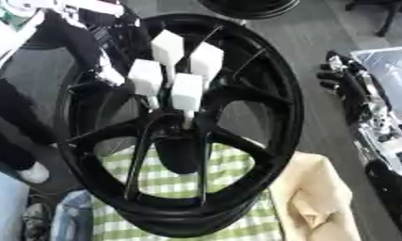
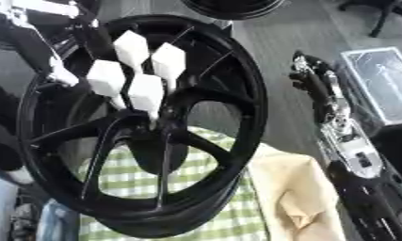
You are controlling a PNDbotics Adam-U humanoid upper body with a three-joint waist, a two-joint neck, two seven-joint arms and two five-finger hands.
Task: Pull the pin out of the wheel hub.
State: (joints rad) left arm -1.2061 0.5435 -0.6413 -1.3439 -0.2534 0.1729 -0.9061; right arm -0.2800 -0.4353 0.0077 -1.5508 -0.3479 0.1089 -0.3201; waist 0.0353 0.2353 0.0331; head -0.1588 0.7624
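I've got the wheel (image 1: 261, 141) lying flat over the checked cloth (image 1: 237, 174) so its four white pins (image 1: 187, 92) face me, my left hand (image 1: 113, 75) beside them, fingers indiscernible, my right hand (image 2: 315, 89) idle with fingers curled.

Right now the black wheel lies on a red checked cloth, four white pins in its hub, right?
Not quite: the cloth is green and white checked, as the left eye view shows. The black wheel does lie on it, with four white pins in its hub.
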